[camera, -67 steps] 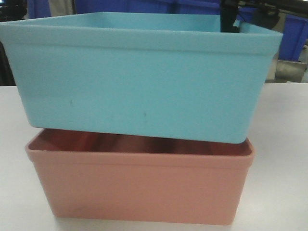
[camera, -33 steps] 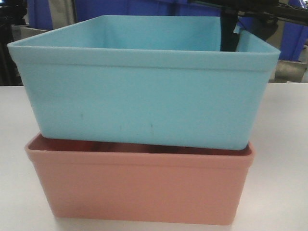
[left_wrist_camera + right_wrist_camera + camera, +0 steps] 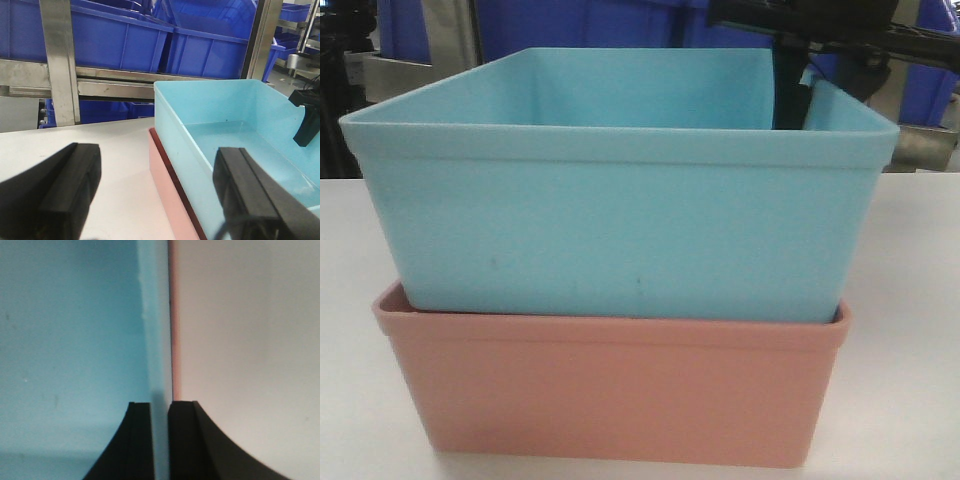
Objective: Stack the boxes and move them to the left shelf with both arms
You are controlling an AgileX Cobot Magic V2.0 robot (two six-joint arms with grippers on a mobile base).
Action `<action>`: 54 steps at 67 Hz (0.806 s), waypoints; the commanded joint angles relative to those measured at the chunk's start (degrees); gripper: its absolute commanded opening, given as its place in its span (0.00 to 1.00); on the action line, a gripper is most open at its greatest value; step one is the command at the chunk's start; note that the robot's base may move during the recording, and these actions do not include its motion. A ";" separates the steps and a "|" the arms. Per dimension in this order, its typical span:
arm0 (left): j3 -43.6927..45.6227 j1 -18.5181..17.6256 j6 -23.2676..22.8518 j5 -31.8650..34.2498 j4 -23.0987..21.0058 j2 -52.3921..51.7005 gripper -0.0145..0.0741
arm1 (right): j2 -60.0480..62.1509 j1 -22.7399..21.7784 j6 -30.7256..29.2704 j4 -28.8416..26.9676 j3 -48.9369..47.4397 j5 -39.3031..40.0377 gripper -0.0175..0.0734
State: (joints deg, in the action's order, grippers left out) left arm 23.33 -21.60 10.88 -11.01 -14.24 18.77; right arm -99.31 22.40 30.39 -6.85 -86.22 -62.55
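The turquoise bin [image 3: 620, 220] sits nested inside the salmon pink bin [image 3: 620, 390] on the white table. My right gripper [image 3: 160, 407] is shut on the turquoise bin's right wall [image 3: 157, 340], one finger inside and one outside; it shows as a dark arm at the far right rim [image 3: 790, 90]. My left gripper [image 3: 157, 155] is open wide at the bins' left side, one finger [image 3: 65, 175] over the table and the other [image 3: 245, 185] over the turquoise bin [image 3: 225, 110]. The pink rim [image 3: 162, 175] shows below. A steel shelf crossbar [image 3: 115, 82] stands behind the table.
Dark blue bins [image 3: 125, 40] fill the rack behind the steel upright [image 3: 60, 60]. White table [image 3: 115, 165] lies left of the stack and right of it [image 3: 250, 340]. More blue bins and steel framing show behind the stack [image 3: 610, 20].
The turquoise bin has come down from a tilted hover and levelled out, settling into the pink bin; the dark gap between them has closed.
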 commanded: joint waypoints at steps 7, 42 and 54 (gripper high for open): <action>1.65 0.06 0.29 5.04 -0.63 0.30 0.60 | 2.01 -0.06 -0.89 -1.29 -1.80 1.82 0.25; 6.40 0.06 0.29 1.12 -0.84 6.00 0.60 | 0.70 0.22 -3.30 -1.23 -1.80 3.89 0.78; 14.42 0.06 0.29 -5.23 -1.22 16.86 0.60 | 0.70 0.22 -3.67 -0.22 -1.80 3.84 0.81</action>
State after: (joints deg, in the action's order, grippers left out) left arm 33.57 -21.60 10.88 -18.74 -14.33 31.43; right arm -101.93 22.55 27.70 -7.89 -86.11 -60.11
